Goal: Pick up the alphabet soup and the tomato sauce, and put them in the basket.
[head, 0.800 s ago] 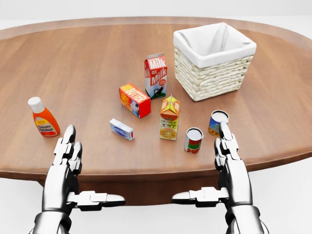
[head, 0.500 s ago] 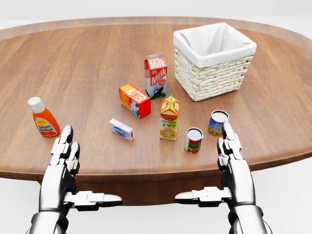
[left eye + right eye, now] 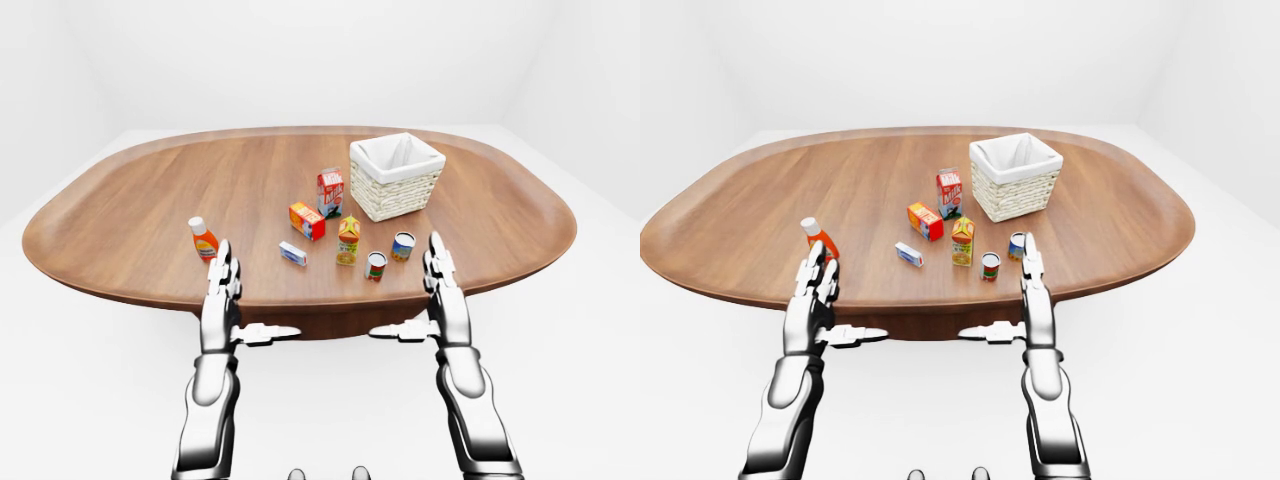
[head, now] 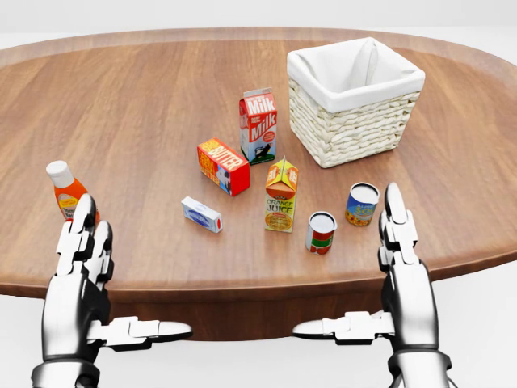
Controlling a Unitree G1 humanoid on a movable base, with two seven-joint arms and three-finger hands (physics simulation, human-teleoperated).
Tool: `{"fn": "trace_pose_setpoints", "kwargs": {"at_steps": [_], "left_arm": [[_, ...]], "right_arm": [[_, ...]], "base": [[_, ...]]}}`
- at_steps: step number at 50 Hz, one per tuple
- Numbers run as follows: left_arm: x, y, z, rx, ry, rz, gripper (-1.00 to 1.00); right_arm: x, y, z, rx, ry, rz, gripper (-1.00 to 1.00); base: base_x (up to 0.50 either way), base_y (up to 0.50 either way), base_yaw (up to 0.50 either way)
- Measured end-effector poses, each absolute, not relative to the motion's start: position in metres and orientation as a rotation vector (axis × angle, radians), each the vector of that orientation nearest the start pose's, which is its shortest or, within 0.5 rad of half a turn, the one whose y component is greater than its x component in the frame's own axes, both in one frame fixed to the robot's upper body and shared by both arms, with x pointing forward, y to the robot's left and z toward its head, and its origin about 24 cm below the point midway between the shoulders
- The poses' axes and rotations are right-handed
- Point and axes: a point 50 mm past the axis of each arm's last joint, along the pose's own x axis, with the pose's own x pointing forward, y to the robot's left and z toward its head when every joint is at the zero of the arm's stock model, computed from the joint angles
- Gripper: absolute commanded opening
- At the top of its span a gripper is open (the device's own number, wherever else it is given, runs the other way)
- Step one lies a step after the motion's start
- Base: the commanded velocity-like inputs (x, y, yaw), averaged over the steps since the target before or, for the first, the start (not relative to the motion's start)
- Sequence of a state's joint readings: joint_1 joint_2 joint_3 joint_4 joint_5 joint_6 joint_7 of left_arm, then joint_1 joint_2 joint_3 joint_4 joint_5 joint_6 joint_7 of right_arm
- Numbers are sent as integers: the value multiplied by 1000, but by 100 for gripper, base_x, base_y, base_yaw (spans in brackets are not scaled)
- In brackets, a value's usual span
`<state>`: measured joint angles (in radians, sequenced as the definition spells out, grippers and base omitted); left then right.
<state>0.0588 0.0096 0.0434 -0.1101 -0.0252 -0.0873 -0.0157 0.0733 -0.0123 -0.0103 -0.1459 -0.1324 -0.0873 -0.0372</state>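
In the head view, the alphabet soup can [image 4: 361, 204], blue and yellow, stands upright below the wicker basket [image 4: 353, 129]. Left of it, slightly nearer the table edge, stands the red and green tomato sauce can [image 4: 321, 233]. The white-lined basket holds nothing I can see. My right hand [image 4: 346, 259] is open, its fingers [image 4: 396, 222] pointing up just right of the soup can and apart from it, thumb pointing left. At the lower left my left hand [image 4: 121, 279] is also open and holds nothing.
A milk carton [image 4: 258, 125], a red butter box [image 4: 223, 166], an orange juice carton [image 4: 280, 194] and a small white box [image 4: 201, 213] stand left of the cans. My left fingers partly hide a ketchup bottle [image 4: 63, 190]. The table's [image 4: 242, 279] rounded edge runs under both hands.
Both hands have spread apart. The left moved left, now overlapping the ketchup bottle. The right moved right, from overlapping the soup can to beside it. Nothing on the table moved.
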Motion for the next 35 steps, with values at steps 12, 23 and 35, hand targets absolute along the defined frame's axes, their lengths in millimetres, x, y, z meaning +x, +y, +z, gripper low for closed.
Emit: {"fn": "trace_pose_setpoints", "kwargs": {"at_steps": [12,23,35], "left_arm": [[234,167,73,-1,-189,67,100],[232,167,78,8,-210,79,100],[232,168,79,12,-215,81,100]], "right_arm": [[235,-159,70,-182,-175,-80,100],[235,-160,65,-198,-154,-92,100],[234,-161,63,-204,-146,-99,100]], "base": [[0,0,0],[0,0,0],[6,0,0]]}}
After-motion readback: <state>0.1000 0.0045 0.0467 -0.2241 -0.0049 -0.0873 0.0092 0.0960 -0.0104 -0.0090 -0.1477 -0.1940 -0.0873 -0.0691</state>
